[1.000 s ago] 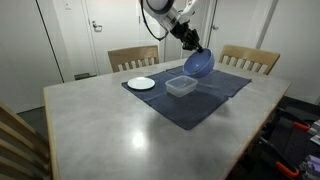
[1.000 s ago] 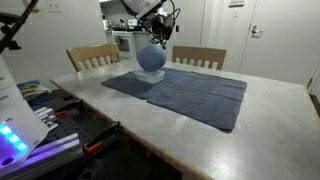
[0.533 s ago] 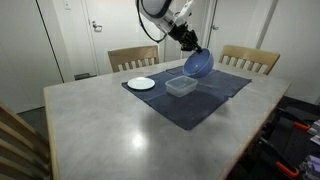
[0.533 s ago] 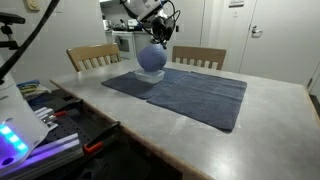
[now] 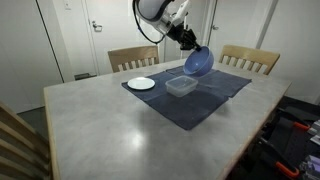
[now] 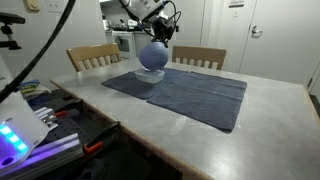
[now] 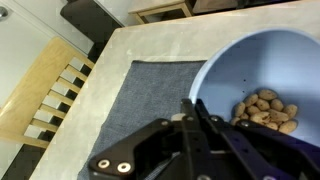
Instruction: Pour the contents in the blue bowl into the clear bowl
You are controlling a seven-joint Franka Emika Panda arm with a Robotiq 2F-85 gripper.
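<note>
I have my gripper (image 5: 189,42) closed narrow on the rim of the blue bowl (image 5: 198,62), so the bowl hangs from that 1 pinch. It is up off the table (image 5: 110,125) and tipped steeply onto its side, over the far part of the dark cloth (image 5: 200,103). The clear bowl (image 5: 181,86) sits on that cloth, just below the blue bowl and a little to its near left, apart from it. The small white plate (image 5: 141,83) lies further left, on the corner of the cloth, and it has no part in this job.

In the wrist view the nuts (image 7: 262,108) are heaped together against the inner wall of the blue bowl, all in 1 pile. I see none sliding over the rim there. In one exterior view the clear bowl looks empty; in the other it is largely hidden under the blue bowl.

My reading is that the grasp and the lift are done and the tilt is under way, but the pour itself is not yet done, since the load sits inside the blue bowl. What is left is to bring the low edge of the rim squarely over the clear bowl. Then I tip further until the nuts run out, and set the blue bowl down. The clear bowl looks the narrower of the 2, so I judge a fast tip could scatter nuts onto the cloth.
</note>
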